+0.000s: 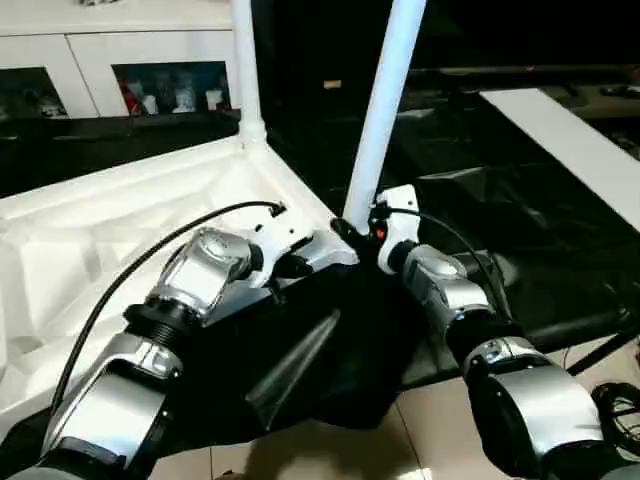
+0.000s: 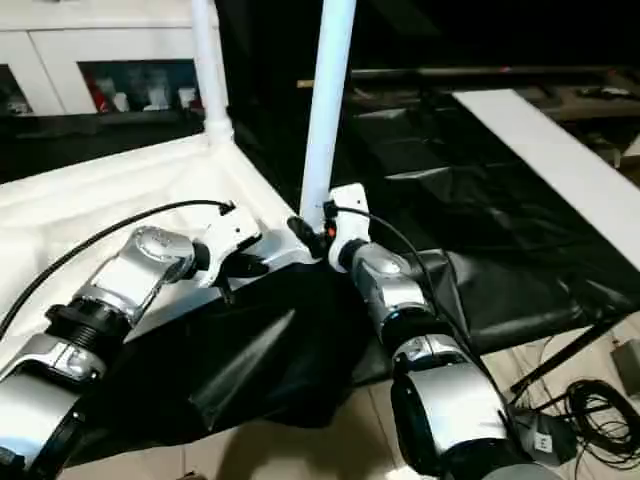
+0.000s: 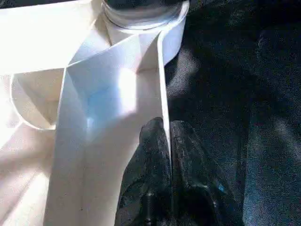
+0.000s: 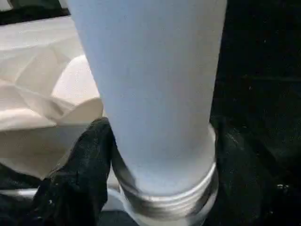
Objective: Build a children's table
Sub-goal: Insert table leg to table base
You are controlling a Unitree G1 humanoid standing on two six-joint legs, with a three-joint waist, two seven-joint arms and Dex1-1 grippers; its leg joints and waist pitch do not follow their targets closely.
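Observation:
The white table top [image 1: 90,240] lies upside down on the left, ribbed underside up. One white leg [image 1: 245,70] stands upright in the far corner socket. A second leg [image 1: 385,100] leans a little at the near corner, its threaded end [image 4: 164,202] at the socket [image 3: 141,19]. My right gripper [image 1: 352,232] is around the base of this leg, which rises through it in the right wrist view. My left gripper [image 3: 167,136] is shut on the thin rim wall of the table top, just left of that corner.
A black cloth [image 1: 320,360] hangs under the table top's near corner. A white cabinet with glass doors [image 1: 150,60] stands behind. A long white board [image 1: 570,140] lies at the right on dark covering. Cables [image 2: 590,410] lie on the floor at the lower right.

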